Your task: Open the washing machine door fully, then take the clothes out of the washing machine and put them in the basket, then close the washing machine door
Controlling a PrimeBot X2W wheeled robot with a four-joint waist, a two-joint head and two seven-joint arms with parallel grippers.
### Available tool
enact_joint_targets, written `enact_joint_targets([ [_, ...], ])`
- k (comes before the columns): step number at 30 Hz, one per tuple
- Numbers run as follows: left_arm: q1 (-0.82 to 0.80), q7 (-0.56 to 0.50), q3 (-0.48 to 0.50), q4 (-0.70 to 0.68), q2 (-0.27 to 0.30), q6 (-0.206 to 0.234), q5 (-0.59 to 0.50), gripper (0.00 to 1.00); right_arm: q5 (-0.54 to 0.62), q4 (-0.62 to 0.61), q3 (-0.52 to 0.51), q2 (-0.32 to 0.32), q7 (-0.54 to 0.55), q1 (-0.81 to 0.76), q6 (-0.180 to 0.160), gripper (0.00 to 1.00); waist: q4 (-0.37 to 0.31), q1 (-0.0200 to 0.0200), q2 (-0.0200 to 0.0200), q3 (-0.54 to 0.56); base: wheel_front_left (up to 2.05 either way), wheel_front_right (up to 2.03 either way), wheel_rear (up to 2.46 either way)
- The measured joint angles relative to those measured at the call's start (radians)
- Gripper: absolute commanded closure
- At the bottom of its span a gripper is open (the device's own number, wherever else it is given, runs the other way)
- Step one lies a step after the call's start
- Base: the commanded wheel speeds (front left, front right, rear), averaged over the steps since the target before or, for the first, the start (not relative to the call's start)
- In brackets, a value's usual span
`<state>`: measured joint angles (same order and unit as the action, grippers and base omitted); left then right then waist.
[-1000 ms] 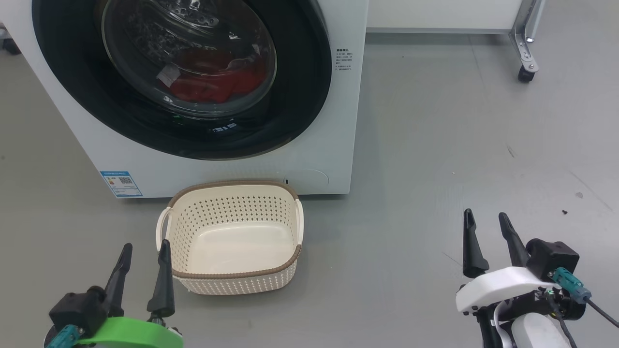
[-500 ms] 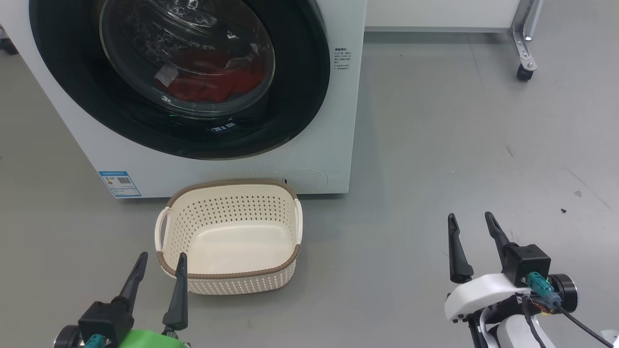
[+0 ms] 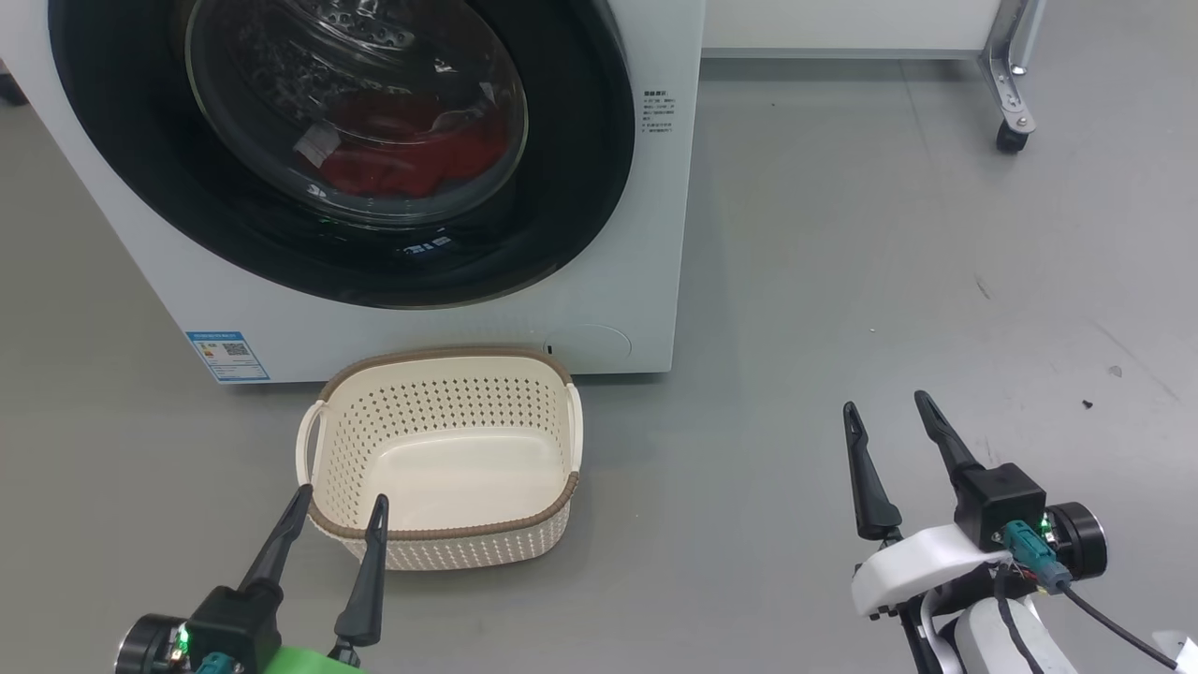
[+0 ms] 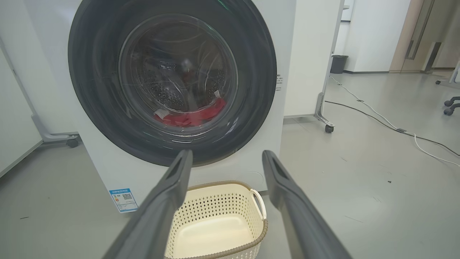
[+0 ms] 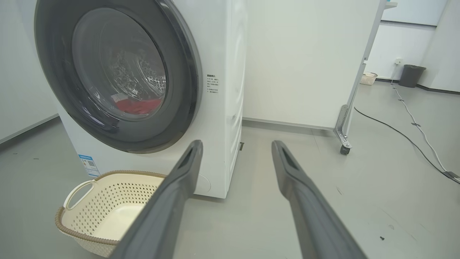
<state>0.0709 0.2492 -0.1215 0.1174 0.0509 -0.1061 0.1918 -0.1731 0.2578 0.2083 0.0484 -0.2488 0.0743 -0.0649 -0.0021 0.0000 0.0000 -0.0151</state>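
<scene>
The washing machine [image 3: 646, 281] stands on the grey floor [image 3: 842, 234], with the washing machine door [image 3: 580, 187] closed flush against its front. Behind the door's glass, the clothes [image 3: 402, 168] lie as a red heap at the bottom of the drum; reflections blur the detail, so they appear to be more than one garment. The basket [image 3: 440, 354] sits upright on the floor directly before the machine, below the door, its bottom bare. The left gripper [image 3: 342, 494] hovers before the machine at the basket's outer rim, fingers [image 3: 281, 545] spread, gripping nothing. The right gripper [image 3: 884, 402] hangs above bare floor off the machine's right front corner, well apart from the basket, fingers [image 3: 869, 487] likewise spread and unladen.
</scene>
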Motion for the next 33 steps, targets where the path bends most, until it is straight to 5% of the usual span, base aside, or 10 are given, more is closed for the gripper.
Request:
enact_joint_targets([
  [33,-0.002,0.000,-0.005,0.031,-0.002,0.005,0.003,0.00,-0.057,0.032,-0.011,-0.001,0.000,0.017,-0.018,0.00,-0.001,0.0000,0.0000,-0.004,0.00,0.00,0.00],
])
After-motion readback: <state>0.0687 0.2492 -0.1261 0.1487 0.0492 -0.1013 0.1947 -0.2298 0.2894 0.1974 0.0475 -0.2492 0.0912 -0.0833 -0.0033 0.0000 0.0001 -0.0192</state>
